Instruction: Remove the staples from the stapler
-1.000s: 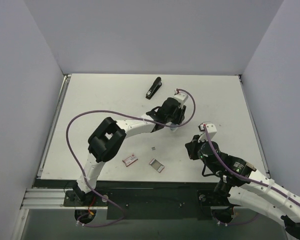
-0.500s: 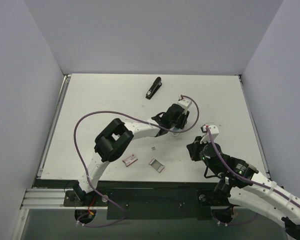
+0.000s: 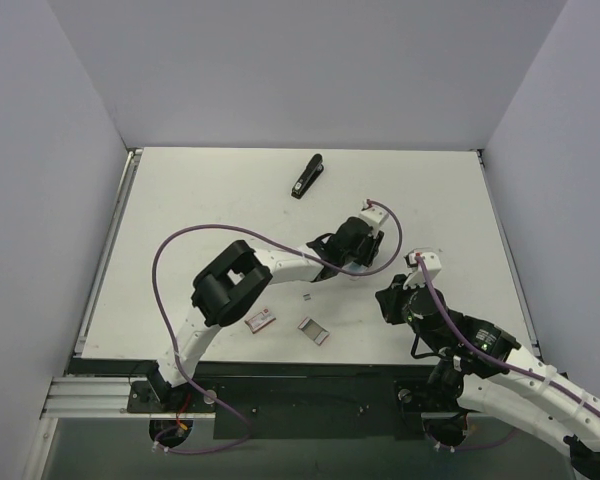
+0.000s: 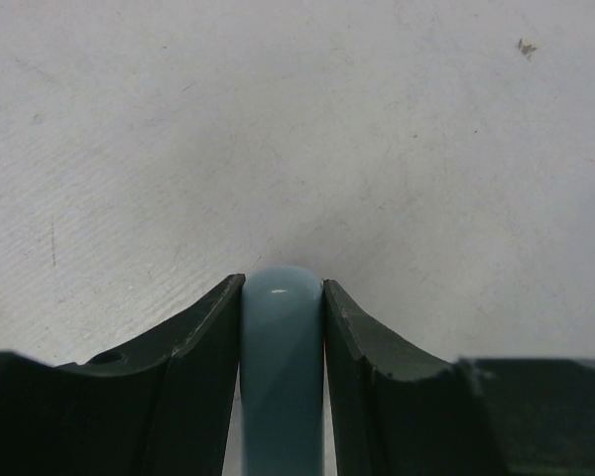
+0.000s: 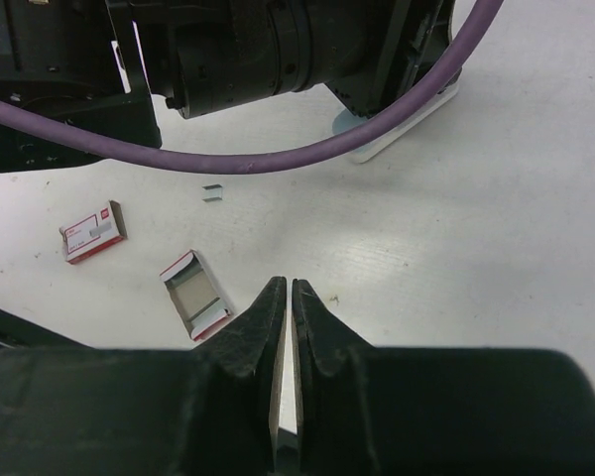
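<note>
Three lilac walls (image 3: 280, 70) around white table (image 3: 210, 200), stapler (image 3: 306, 176) far back

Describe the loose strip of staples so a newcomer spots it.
On the white table, look by the near edge, around the middle. Beyond the red-and-white box and the open grey-lined tray lies the tiny silver-grey metal staple strip: smallest, bare metal.

legible text: none | label on small red-and-white box (image 5: 92, 231): too small to read

Left arm (image 3: 285, 262) between stapler (image 3: 306, 176) and staples (image 3: 306, 297)
</note>
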Motion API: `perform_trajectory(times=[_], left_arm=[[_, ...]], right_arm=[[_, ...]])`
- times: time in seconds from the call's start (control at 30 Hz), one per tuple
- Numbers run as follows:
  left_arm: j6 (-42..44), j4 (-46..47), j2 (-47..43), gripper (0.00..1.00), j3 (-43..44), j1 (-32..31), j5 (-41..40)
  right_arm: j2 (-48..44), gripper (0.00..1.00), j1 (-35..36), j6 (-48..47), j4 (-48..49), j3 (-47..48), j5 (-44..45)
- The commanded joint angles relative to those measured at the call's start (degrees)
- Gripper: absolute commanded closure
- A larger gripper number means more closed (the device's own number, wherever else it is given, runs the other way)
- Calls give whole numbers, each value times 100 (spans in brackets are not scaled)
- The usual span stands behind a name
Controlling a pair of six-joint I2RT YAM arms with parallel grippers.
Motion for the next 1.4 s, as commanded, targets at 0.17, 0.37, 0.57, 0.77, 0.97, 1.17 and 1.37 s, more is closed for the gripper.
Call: perform_trajectory(times=[0.17,0.37,0.57,0.77,0.97,1.17,1.37], left_arm=[[125,443,-240,45,-46,-43,43],[222,451,-486,36,-125,-52,34],[582,145,-1004,18,-38,-52,-18],[1038,-462,-1224,16,428,-34,-229],[1048,-919,-1172,15,876,272,-274],[1048,-1253,-935,12,1455,685,-89],[1285,-1605,-610,12,1878,1037,-89]], right_arm=[[-141,92,-39,100,-156,-13,165],[-167,86,-39,117,-209,22,209],[-88,82,-39,-14,-209,163,333],[17,81,-39,-155,-156,277,359],[105,73,-30,-234,-138,374,385],[202,62,-39,-304,-138,488,333],[369,51,-39,-304,-33,471,166]])
